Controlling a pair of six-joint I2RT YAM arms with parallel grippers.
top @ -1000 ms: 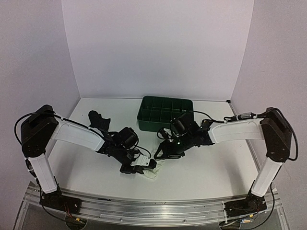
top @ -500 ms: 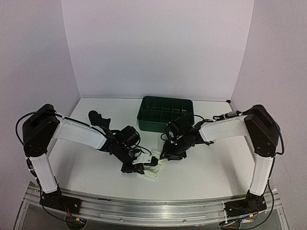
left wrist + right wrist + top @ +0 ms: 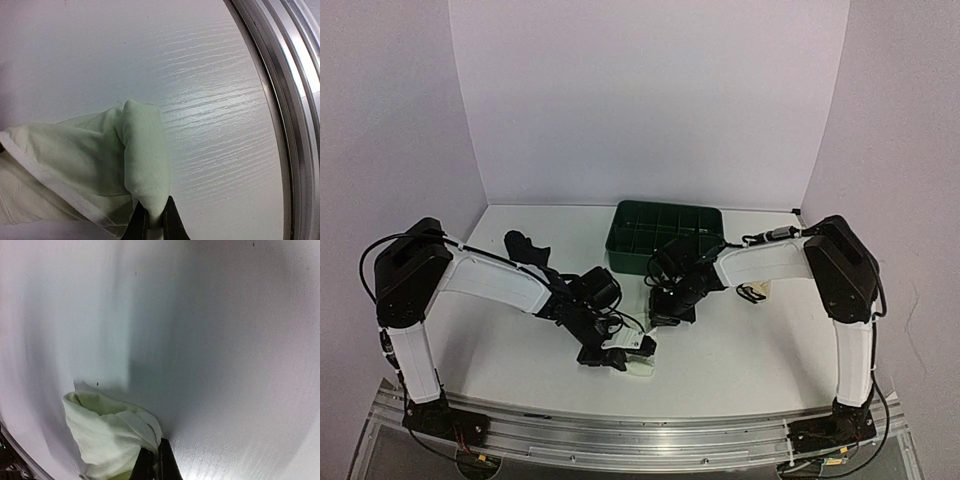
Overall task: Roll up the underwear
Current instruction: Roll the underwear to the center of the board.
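Note:
The cream-white underwear (image 3: 638, 362) lies bunched near the table's front edge. My left gripper (image 3: 620, 352) is shut on it; in the left wrist view a rounded fold of the cloth (image 3: 142, 155) is pinched between the tips of that gripper (image 3: 156, 214). My right gripper (image 3: 660, 316) sits just behind and to the right of it. In the right wrist view this gripper (image 3: 155, 454) is shut on an edge of the crumpled underwear (image 3: 107, 440). A black underwear (image 3: 525, 248) lies in a heap at the back left, apart from both grippers.
A green compartment tray (image 3: 665, 235) stands behind the right gripper at the middle back. The metal rail (image 3: 295, 100) of the table's near edge runs close to the left gripper. A loose cable loop (image 3: 752, 292) hangs by the right forearm.

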